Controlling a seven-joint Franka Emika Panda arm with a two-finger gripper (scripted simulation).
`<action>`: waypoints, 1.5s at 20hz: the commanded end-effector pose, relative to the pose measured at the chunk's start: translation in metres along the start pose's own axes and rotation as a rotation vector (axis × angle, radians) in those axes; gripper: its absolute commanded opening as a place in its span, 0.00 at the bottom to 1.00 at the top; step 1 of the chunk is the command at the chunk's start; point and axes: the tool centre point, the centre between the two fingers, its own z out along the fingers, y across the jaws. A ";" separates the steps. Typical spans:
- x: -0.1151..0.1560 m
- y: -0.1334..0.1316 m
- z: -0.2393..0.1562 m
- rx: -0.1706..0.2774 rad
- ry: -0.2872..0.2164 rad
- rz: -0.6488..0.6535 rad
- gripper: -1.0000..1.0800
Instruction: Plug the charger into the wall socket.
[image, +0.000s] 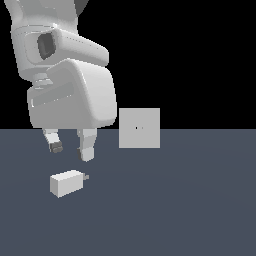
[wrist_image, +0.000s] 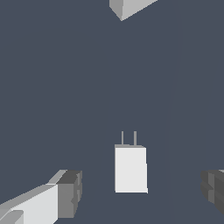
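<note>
The charger is a small off-white block lying on the dark floor, its short grey prongs pointing toward the exterior view's right. In the wrist view the charger lies between the two fingers, with its prongs aimed at the wall socket, of which only a corner shows. The wall socket is a light-grey upright square plate with two tiny dark holes at its centre. My gripper hangs open just above the charger, apart from it, with nothing between its fingers.
The dark blue-grey floor stretches flat around both objects. The arm's bulky white wrist fills the upper part of the exterior view's left.
</note>
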 end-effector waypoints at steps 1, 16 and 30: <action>-0.002 -0.001 0.001 -0.001 0.002 0.010 0.96; -0.008 -0.001 0.032 -0.002 0.002 0.012 0.96; -0.011 -0.001 0.052 -0.002 0.002 0.013 0.00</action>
